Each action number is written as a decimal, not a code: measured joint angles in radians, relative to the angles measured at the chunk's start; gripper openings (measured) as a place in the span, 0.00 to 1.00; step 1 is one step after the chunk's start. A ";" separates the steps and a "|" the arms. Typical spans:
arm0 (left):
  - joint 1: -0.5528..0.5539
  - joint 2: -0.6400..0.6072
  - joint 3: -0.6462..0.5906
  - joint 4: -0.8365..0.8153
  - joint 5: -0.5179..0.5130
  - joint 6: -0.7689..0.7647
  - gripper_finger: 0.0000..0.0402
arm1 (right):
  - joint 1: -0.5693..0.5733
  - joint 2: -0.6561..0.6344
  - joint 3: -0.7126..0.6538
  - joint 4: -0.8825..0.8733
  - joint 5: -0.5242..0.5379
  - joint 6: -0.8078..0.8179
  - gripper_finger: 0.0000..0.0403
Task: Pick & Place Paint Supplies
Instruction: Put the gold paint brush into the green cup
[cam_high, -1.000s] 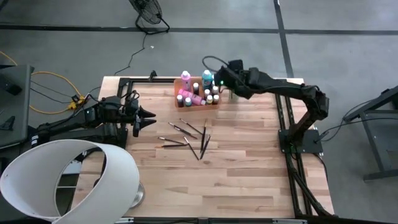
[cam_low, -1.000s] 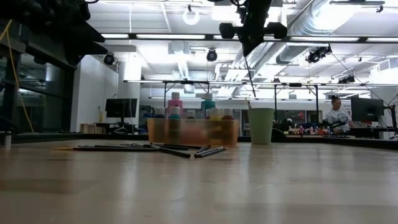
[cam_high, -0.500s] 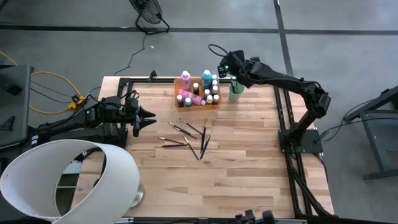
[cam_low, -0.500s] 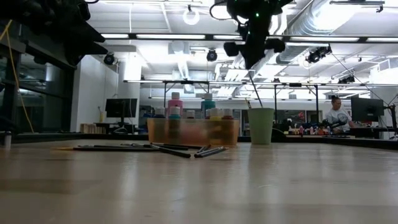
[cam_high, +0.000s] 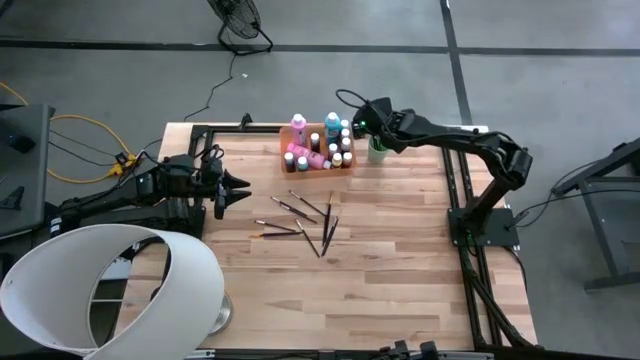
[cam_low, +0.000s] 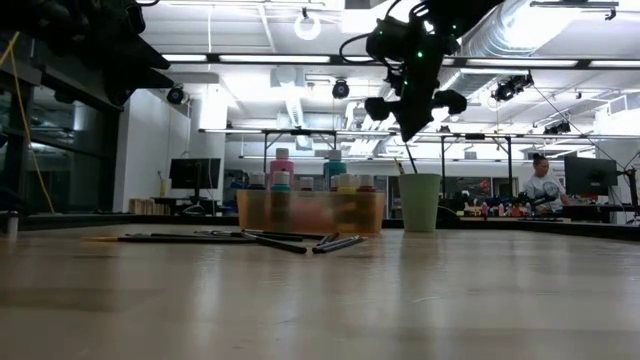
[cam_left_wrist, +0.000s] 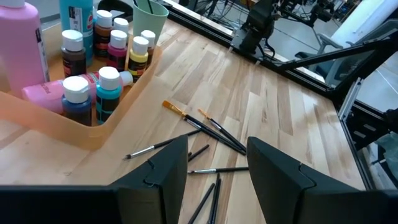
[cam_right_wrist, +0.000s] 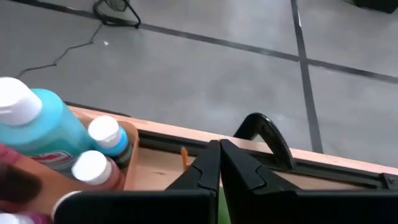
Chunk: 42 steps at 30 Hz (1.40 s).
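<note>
While the right pincer (cam_high: 366, 124) hangs closed above the green cup (cam_high: 377, 150) at the far edge of the bench (cam_high: 380, 270), the step in hand appears to be the sorting of brushes into that cup; the right pincer still holds a brush, and the low view shows a thin dark stem rising from the cup's rim. Paint bottles (cam_high: 320, 145) with white caps, pink, teal and brown, stand or lie inside the orange tray (cam_high: 285, 148) just beside the cup. Loose paintbrushes (cam_high: 300, 222) lie scattered on the bare wood near the middle of the bench, well apart from the tray. The left pincer (cam_high: 240, 191) waits at the left edge of the bench, its two fingers parted and holding nothing, pointed toward the brushes. By judgement, the next move calls for the right pincer to open and let its brush go into the cup. The left wrist view shows the bottle labels, one bottle lying on its side in the tray, and an orange-tipped brush (cam_left_wrist: 180, 112) among the dark ones. The right wrist view alone shows the right fingers pressed together, with teal bottles (cam_right_wrist: 37, 134) to one side. The low view alone shows a person (cam_low: 543, 187) far behind the bench.
</note>
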 joint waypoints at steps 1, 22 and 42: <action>0.000 0.000 0.000 0.000 0.000 0.000 0.40 | 0.000 0.000 -0.002 -0.002 -0.001 0.000 0.01; 0.000 -0.004 0.000 0.007 -0.001 -0.040 0.40 | 0.000 -0.056 -0.003 -0.051 -0.314 0.105 0.36; 0.000 -0.016 0.000 0.012 0.027 0.020 0.40 | 0.174 -0.066 -0.003 -0.050 -0.622 0.525 0.38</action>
